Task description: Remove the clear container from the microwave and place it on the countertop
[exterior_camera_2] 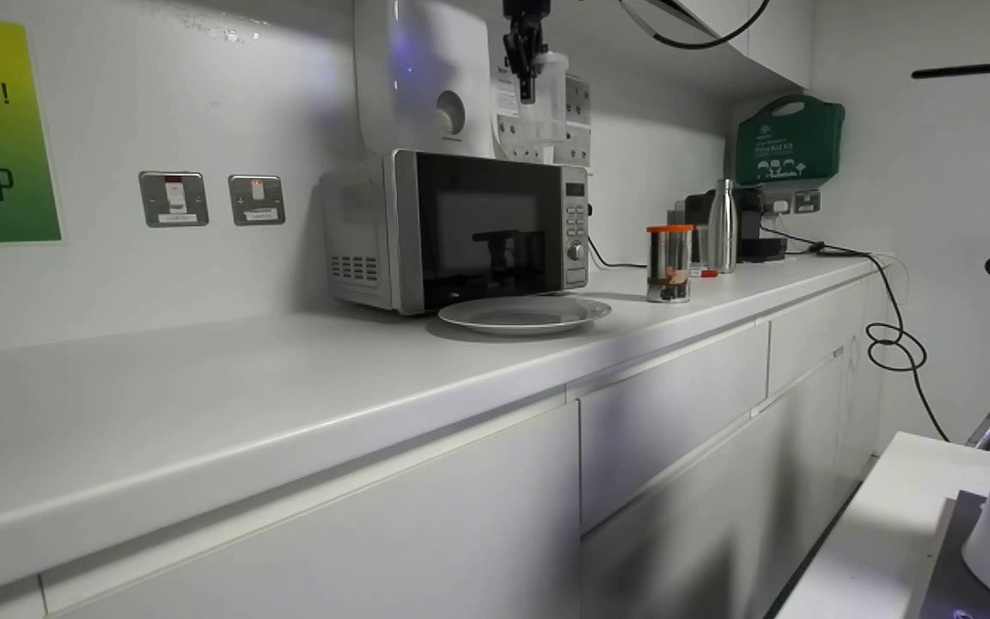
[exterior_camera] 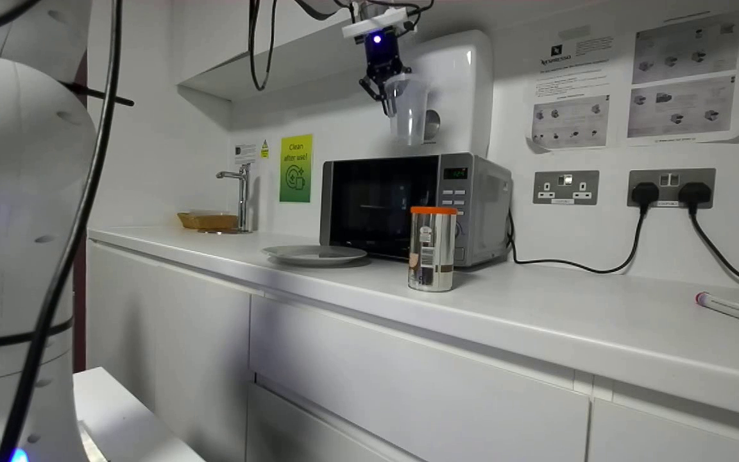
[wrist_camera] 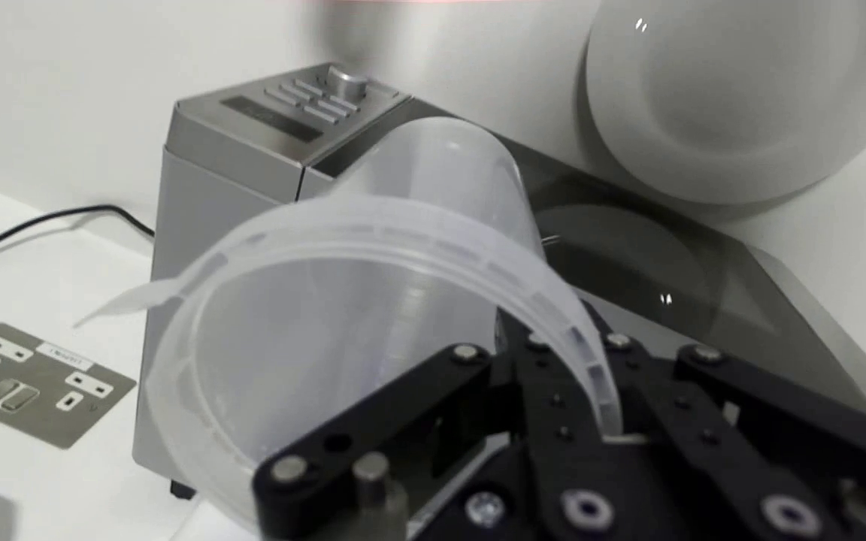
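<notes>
The clear container (exterior_camera: 411,115) is held upright in the air, above the microwave's top in both exterior views (exterior_camera_2: 552,107). My gripper (exterior_camera: 387,106) points down and is shut on one side wall of the container; the wrist view (wrist_camera: 546,308) shows the rim passing between the fingers. The container's open mouth and body fill the middle of the wrist view (wrist_camera: 440,165). The silver-grey microwave (exterior_camera: 376,199) stands on the white countertop (exterior_camera: 568,314) with its dark door shut. Its side and control panel show in the wrist view (wrist_camera: 207,218).
A white plate (exterior_camera_2: 521,316) lies in front of the microwave. A silver tin with an orange lid (exterior_camera: 432,250) stands near its control panel. A white wall box (exterior_camera_2: 422,77) is behind the gripper. A red marker (exterior_camera: 738,311), a steel bottle (exterior_camera_2: 724,228) and a tap (exterior_camera: 243,196) are farther along.
</notes>
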`<state>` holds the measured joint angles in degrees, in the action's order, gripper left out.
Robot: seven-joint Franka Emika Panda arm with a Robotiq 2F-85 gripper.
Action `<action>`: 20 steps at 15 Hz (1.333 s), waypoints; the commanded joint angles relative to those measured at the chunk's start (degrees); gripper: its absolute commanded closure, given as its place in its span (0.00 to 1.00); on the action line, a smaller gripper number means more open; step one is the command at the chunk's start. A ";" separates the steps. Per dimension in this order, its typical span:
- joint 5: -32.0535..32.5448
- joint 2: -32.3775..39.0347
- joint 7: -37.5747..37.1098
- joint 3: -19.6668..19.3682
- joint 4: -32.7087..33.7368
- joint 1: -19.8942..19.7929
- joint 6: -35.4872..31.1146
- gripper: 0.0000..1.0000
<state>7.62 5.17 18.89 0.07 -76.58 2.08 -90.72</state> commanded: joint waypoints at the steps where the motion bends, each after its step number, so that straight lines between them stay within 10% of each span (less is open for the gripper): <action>1: -0.57 -2.87 -3.58 -0.48 0.96 -0.29 7.52 0.99; 20: -6.60 -17.64 -23.63 -2.52 -45.71 -3.16 -15.56 0.99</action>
<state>2.20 -8.98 -2.83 -2.91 -114.26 -0.42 -100.27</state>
